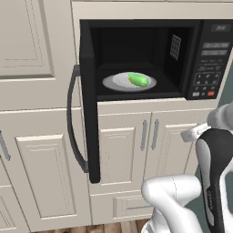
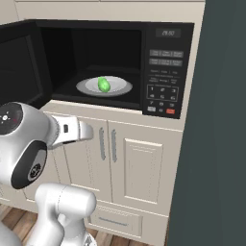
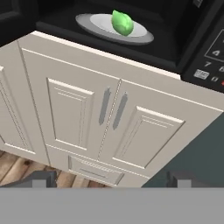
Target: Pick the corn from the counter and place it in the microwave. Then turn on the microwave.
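Note:
The corn [image 1: 138, 79] [image 2: 104, 84] [image 3: 122, 22], a small bright green cob, lies on the grey plate [image 1: 116, 83] [image 2: 120, 87] inside the black microwave [image 1: 209, 45] [image 2: 168, 67]. Its door [image 1: 88, 113] stands swung wide open to the left, with the curved grey handle [image 1: 72, 127] on the outside. The keypad with its red button [image 1: 210, 93] [image 2: 170, 111] is on the right. My gripper [image 3: 111, 179] is open and holds nothing. It hangs well back from the microwave and below its opening, facing the cabinet doors. The counter is out of view.
Cream panelled cabinet doors with grey bar handles [image 3: 111, 107] and a drawer [image 3: 94, 170] sit under the microwave. A dark teal panel [image 2: 216, 144] rises close on the right. Wooden floor [image 3: 17, 166] lies below. The open door juts out on the left.

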{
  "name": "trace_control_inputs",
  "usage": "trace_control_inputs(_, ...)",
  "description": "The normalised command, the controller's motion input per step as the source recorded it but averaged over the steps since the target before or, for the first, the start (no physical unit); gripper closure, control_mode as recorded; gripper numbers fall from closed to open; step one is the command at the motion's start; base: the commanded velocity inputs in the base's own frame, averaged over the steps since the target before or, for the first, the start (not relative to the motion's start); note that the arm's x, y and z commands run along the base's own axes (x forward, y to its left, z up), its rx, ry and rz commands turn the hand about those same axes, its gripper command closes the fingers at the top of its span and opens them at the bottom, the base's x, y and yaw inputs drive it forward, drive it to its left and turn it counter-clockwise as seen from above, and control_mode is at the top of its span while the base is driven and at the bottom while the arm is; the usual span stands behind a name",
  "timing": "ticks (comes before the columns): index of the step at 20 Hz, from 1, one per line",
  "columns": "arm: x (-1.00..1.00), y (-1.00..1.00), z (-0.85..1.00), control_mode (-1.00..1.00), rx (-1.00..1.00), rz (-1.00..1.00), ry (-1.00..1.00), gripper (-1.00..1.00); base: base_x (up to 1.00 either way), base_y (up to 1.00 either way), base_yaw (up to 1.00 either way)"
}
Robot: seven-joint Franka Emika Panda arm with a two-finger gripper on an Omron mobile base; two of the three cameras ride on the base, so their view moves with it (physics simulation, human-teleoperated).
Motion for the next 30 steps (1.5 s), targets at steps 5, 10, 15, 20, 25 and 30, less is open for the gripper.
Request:
trace_control_inputs(5, -0.38, 0.01, 0.0, -1.0, 0.0, 0.0, 0.04, -1.0, 0.0, 0.0, 0.0)
trace_control_inputs(10, -0.35, 0.02, 0.0, -1.0, 0.0, 0.0, 0.04, -1.0, 0.0, 0.0, 0.0)
trace_control_inputs(15, -0.29, 0.07, 0.0, -1.0, 0.0, 0.0, 0.01, -1.0, 0.0, 0.0, 0.0)
trace_control_inputs(20, -0.28, 0.13, 0.0, -1.0, 0.0, 0.0, 0.0, -1.0, 0.0, 0.0, 0.0)
trace_control_inputs(25, -0.31, 0.14, 0.02, -1.0, 0.0, 0.0, 0.0, -1.0, 0.0, 0.0, 0.0)
trace_control_inputs(30, -0.3, 0.13, 0.04, -1.0, -0.01, 0.0, 0.0, -1.0, 0.0, 0.0, 0.0)
